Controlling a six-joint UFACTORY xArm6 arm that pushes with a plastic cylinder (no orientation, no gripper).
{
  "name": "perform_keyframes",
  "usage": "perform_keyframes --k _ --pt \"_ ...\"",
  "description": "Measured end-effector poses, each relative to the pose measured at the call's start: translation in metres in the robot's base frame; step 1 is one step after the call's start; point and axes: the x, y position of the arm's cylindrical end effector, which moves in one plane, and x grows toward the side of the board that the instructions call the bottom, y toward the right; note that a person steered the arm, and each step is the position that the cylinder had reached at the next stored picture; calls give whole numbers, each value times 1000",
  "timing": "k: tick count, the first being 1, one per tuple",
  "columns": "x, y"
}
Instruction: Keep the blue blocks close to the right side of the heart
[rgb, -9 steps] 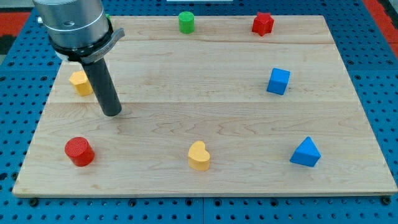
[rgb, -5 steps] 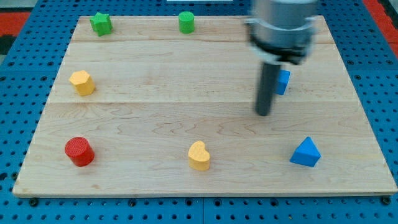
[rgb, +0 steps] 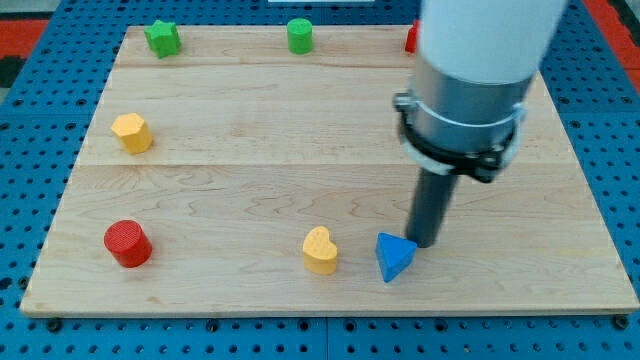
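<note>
Your tip (rgb: 427, 243) touches the blue triangular block (rgb: 395, 256) from its far right; the tool is a bare rod, holding nothing. That block sits just right of the yellow heart (rgb: 320, 250); push further and you could knock the heart away. The other blue block is hidden

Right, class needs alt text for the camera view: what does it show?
My tip touches a blue triangular block just right of the yellow heart. The wooden board also holds a red cylinder.
</note>
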Motion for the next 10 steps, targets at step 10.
perform_keyframes --k 10 --pt "-166 53"
